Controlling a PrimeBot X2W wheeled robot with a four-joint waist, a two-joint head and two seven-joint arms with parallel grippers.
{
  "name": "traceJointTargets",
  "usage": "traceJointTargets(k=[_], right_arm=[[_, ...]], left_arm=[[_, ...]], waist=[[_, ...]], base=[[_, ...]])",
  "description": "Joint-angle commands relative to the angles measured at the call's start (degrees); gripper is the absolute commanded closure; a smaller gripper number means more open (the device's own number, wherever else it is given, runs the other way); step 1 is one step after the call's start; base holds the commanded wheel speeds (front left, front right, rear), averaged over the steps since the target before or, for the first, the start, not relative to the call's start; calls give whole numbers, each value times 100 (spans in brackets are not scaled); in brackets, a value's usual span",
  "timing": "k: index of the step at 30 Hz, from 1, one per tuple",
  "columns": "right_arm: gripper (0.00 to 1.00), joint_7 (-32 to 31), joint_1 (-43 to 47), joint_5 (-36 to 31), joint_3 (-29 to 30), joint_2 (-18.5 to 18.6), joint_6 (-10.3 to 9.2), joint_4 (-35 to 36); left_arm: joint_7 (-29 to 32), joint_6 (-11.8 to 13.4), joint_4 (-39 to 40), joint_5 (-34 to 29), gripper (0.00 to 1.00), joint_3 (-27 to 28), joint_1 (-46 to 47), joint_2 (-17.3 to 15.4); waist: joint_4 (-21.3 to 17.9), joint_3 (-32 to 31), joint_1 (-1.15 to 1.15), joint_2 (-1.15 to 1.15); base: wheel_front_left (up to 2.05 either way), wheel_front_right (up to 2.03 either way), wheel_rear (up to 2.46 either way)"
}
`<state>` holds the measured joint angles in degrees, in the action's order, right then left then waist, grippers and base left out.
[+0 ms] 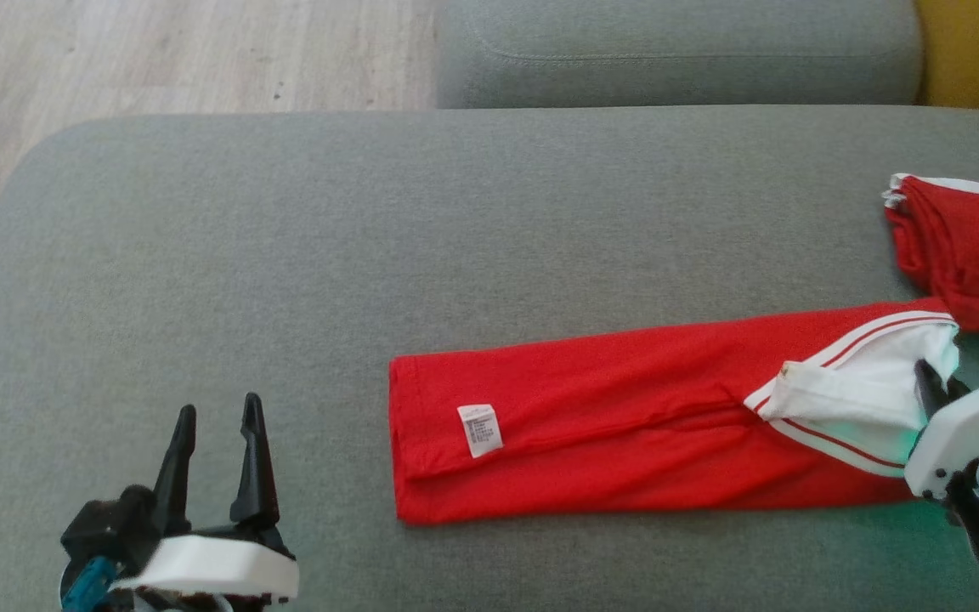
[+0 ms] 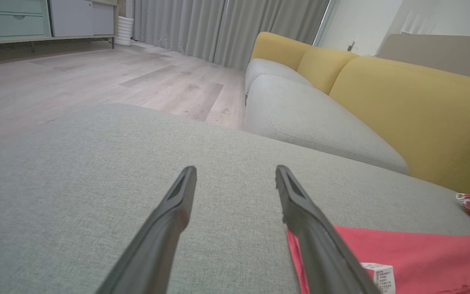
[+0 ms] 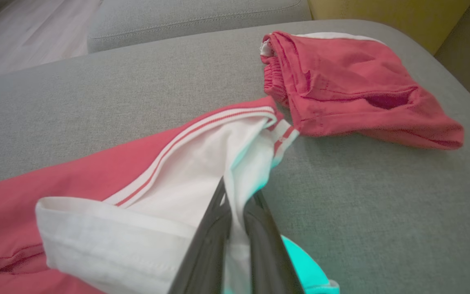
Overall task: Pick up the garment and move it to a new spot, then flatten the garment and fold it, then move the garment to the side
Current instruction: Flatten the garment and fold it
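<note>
A red garment (image 1: 625, 425) with a white collar and striped trim lies folded into a long strip across the grey cushion (image 1: 370, 238); a white label (image 1: 480, 429) shows near its left end. My right gripper (image 1: 936, 382) is shut on the white collar fabric (image 3: 218, 171) at the strip's right end, and in the right wrist view the cloth is pinched between the two fingers (image 3: 214, 228). My left gripper (image 1: 217, 412) stands open over bare cushion, to the left of the garment's left edge (image 2: 402, 261), fingers (image 2: 178, 200) apart and holding nothing.
A second red garment (image 1: 965, 255) with an elastic waistband (image 3: 276, 69) lies bunched at the cushion's right edge. A further grey seat cushion (image 1: 676, 51) and a yellow backrest (image 2: 402, 98) stand behind. Wooden floor (image 1: 158, 51) lies beyond the left edge.
</note>
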<state>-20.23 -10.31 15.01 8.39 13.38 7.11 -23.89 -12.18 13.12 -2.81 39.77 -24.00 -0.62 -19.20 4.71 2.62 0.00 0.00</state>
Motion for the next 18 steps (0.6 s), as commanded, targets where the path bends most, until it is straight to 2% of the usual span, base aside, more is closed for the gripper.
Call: traceJointTargets(k=[1, 8, 14, 18], right_arm=[[100, -63, 41, 95, -57, 139, 37, 429], [100, -351, 354, 282, -201, -84, 37, 1457], [100, -630, 603, 441, -691, -373, 37, 2363], [100, -712, 698, 556, -1042, -544, 37, 2675]], left_arm=[[-64, 19, 160, -42, 0, 205, 113, -63], [-79, -29, 75, -24, 0, 180, 147, -57], [-67, -50, 25, -16, 0, 149, 179, -63], [-54, -58, 26, -15, 0, 124, 193, -61]], waist=[[-88, -34, 0, 0], [-107, -85, 0, 0], [73, -159, 0, 0], [195, -194, 0, 0]], base=[[0, 0, 0], [0, 0, 0], [0, 0, 0], [0, 0, 0]])
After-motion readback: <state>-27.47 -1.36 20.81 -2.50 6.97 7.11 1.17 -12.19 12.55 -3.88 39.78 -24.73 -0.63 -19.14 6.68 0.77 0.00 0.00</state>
